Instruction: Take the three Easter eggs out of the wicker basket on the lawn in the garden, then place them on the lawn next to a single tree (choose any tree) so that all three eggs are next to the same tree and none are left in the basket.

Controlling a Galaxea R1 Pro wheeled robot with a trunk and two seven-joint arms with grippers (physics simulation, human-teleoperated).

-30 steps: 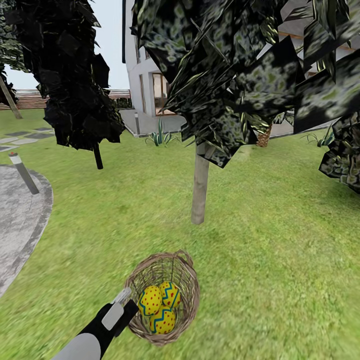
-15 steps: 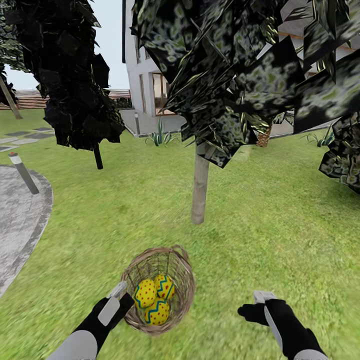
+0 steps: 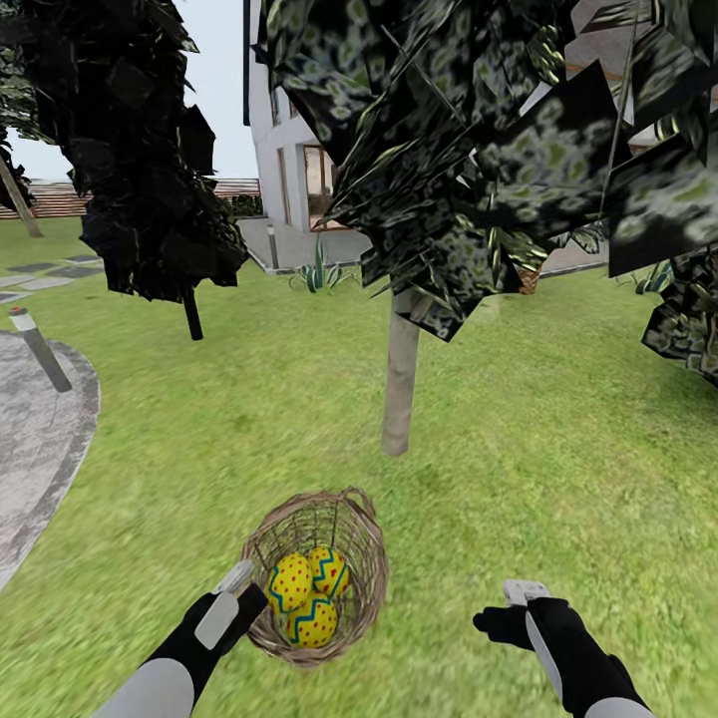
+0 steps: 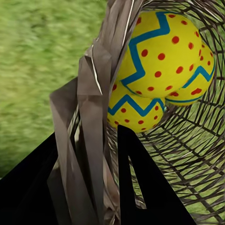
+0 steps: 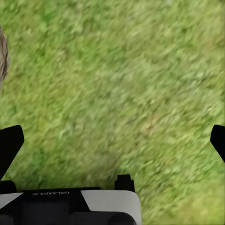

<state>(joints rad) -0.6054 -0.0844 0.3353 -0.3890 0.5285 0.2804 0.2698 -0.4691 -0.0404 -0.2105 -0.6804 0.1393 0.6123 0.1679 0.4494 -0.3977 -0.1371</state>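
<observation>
Three yellow red-dotted eggs (image 3: 307, 593) lie in the brown woven wicker basket (image 3: 317, 573) on green lawn (image 3: 558, 469), near the pale-trunked tree (image 3: 401, 369). My left gripper (image 3: 239, 580) clamps its rim; my right gripper (image 3: 521, 595) hangs wide open.

Eggs (image 3: 307, 593): yellow, red dots, blue zigzag band; basket (image 3: 361, 538): brown wicker; lawn (image 3: 558, 439): bright green; trunk (image 3: 400, 374): pale grey-beige
</observation>
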